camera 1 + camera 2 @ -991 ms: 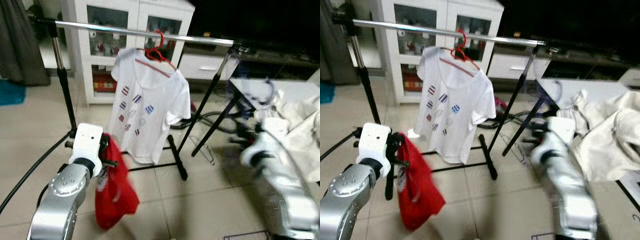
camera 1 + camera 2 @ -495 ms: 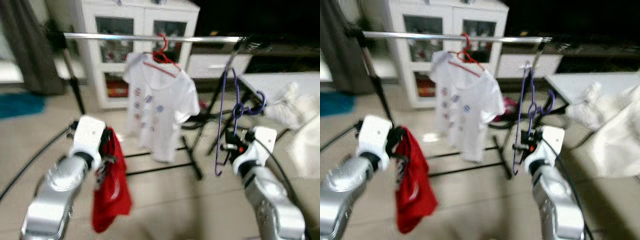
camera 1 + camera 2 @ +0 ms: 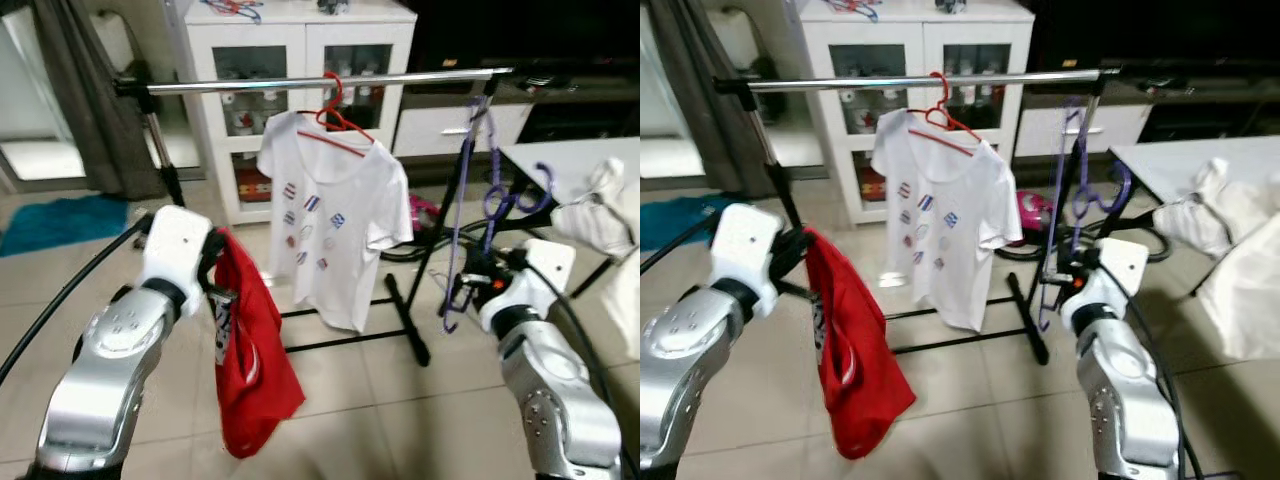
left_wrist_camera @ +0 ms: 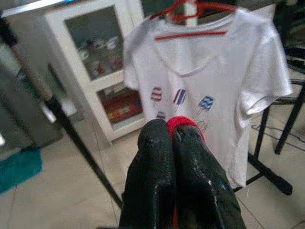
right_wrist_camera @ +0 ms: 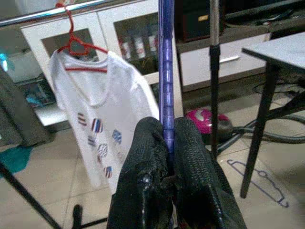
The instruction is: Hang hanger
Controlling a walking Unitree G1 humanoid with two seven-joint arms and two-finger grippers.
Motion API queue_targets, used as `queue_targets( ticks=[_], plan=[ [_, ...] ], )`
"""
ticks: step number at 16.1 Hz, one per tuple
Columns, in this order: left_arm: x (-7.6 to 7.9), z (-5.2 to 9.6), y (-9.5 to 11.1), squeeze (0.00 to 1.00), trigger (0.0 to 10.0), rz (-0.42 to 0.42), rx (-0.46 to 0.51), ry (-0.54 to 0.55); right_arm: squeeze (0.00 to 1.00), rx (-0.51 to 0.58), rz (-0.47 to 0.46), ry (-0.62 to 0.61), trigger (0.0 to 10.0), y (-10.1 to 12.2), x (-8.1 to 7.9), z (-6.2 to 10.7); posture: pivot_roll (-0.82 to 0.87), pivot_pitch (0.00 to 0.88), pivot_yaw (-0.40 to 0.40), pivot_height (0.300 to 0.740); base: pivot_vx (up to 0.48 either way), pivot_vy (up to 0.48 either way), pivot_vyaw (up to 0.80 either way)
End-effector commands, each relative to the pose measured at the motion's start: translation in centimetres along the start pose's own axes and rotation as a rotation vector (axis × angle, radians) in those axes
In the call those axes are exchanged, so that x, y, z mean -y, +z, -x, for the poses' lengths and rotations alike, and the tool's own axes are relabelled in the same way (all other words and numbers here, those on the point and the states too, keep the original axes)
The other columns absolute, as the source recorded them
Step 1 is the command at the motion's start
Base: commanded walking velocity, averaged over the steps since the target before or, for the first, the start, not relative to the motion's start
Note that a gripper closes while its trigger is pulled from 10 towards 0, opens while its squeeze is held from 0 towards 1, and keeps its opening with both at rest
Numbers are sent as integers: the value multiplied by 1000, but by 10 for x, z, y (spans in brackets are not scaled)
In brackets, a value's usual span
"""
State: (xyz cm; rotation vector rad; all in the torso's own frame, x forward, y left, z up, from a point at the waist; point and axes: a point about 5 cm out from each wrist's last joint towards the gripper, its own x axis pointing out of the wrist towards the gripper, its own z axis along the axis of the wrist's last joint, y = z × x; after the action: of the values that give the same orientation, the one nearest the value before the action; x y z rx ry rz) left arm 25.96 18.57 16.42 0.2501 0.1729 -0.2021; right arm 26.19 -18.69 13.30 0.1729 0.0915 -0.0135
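Observation:
My right gripper point(image 3: 472, 287) is shut on a purple hanger point(image 3: 458, 230), held upright beside the right end of the silver clothes rail point(image 3: 330, 82). Its hook point(image 3: 528, 190) curls to the right, below the rail. In the right wrist view the fingers point(image 5: 147, 157) pinch the hanger's purple bar point(image 5: 166, 71). My left gripper point(image 3: 214, 272) is shut on a red garment point(image 3: 250, 360) that hangs down over the floor; the left wrist view shows red cloth point(image 4: 183, 125) pinched at the fingertips. A white T-shirt point(image 3: 335, 215) hangs on a red hanger point(image 3: 335, 108) at mid-rail.
The rack's black legs and foot bar point(image 3: 400, 320) stand on the tiled floor between my arms. A white cabinet point(image 3: 300, 40) is behind the rack. A table point(image 3: 530, 155) with white cloth point(image 3: 605, 205) stands at the right. A dark curtain point(image 3: 90, 100) and teal mat point(image 3: 60, 220) lie left.
The camera has swung and steadied. My right arm, a second ago blurred near the table, is holding the purple hanger near the rail's right end. The left gripper keeps the red garment.

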Motion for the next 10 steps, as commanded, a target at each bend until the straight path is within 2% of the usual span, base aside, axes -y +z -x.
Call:
queue_targets(
  ticks=[1, 2, 4, 5, 6, 8, 10],
  plan=[
    [1, 1, -3, 0, 0, -1, 8, 8, 0, 17, -9, -7, 0, 2, -2, -1, 26, 0, -47, 740, 0, 0, 0],
    [6, 0, -11, 0, 0, 4, -14, -6, 0, -13, 6, -17, 0, -3, -3, -2, 26, 0, -47, 740, 0, 0, 0],
    [12, -2, -14, 0, 0, 17, -16, -24, 0, -19, -2, -18, 0, -7, -5, -1, 16, 0, -64, 740, 0, 0, 0],
    [18, -6, -13, 0, 10000, 46, -7, -48, 0, -29, -32, -30, 6745, -8, -5, 0, 16, 0, -65, 740, 0, 0, -800],
    [21, -8, -13, 0, 10000, 46, 1, -59, 0, -37, -31, -34, 10000, -10, -4, 0, 5, 0, -68, 740, 0, 0, -800],
    [24, -11, -14, 0, 10000, 24, 17, -67, 0, -54, -10, -29, 10000, -13, -4, -1, -10, 0, -69, 740, 0, 0, -800],
    [20, -9, -16, 0, 10000, 54, 10, 1, 0, -27, 15, 14, 10000, -4, -6, 5, -27, 0, -73, 740, 0, 0, -800]
  ],
)
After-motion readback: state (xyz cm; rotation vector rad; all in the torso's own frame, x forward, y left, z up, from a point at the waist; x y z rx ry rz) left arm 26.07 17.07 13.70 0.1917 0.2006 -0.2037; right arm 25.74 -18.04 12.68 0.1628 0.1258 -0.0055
